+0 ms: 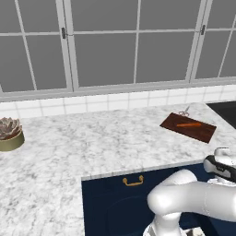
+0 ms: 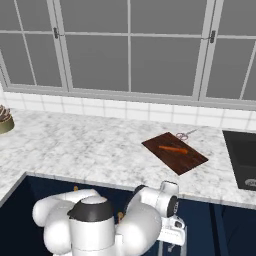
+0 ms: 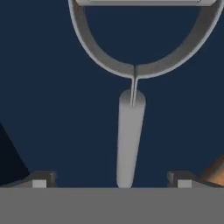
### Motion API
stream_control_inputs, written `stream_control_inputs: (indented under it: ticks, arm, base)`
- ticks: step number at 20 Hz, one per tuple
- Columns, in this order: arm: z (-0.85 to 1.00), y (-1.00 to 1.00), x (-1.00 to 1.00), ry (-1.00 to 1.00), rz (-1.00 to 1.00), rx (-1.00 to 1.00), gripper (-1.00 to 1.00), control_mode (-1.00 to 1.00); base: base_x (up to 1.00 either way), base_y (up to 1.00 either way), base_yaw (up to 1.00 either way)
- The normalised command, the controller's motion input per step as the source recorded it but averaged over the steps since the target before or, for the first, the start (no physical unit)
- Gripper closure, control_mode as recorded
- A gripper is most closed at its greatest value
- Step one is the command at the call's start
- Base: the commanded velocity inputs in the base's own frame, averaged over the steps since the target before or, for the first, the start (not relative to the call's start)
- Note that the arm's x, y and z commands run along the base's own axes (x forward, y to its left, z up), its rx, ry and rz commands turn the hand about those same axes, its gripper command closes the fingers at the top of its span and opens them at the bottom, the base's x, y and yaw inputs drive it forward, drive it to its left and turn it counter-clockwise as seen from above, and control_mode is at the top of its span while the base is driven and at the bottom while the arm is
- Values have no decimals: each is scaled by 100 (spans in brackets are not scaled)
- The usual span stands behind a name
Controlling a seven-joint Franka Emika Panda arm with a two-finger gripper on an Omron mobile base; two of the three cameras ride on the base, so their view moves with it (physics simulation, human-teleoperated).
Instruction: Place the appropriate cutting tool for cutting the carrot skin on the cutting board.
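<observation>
A grey peeler (image 3: 127, 140) with a Y-shaped head lies lengthwise in the hand view against a dark blue surface. Its handle runs down between the fingertips of my gripper (image 3: 110, 180), which is open, with a wide gap on each side of the handle. In the right base view the gripper (image 2: 173, 233) hangs low in front of the blue cabinet, below the counter edge. The dark reddish-brown cutting board (image 1: 201, 132) (image 2: 187, 160) lies on the marble counter at the right, with the small orange carrot (image 1: 189, 124) (image 2: 173, 149) on it.
A pair of scissors (image 1: 184, 112) (image 2: 184, 134) lies at the board's far edge. A potted succulent (image 1: 10, 133) (image 2: 4, 120) stands at the far left. A black sink (image 1: 226, 110) (image 2: 242, 160) is set into the counter on the right. A gold handle (image 1: 132, 181) is on the cabinet front.
</observation>
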Motion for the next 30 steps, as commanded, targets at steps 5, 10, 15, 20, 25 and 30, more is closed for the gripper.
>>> stream_control_inputs:
  ticks: [5,10,15,20,25,30]
  arm:
    - [-42,0,12,-14,0,0,-100,-100]
    - [-34,0,0,-14,0,0,-100,-100]
    - [-41,12,-3,-8,0,-1,100,-100]
    - [-2,43,-21,-3,0,-1,100,-100]
    - [62,32,-5,0,2,-4,100,-100]
    - [100,3,-53,-4,3,-8,100,-100]
  base:
    - [0,0,0]
    - [0,0,0]
    - [0,0,0]
    - [0,0,0]
    - [0,0,0]
    - [0,0,0]
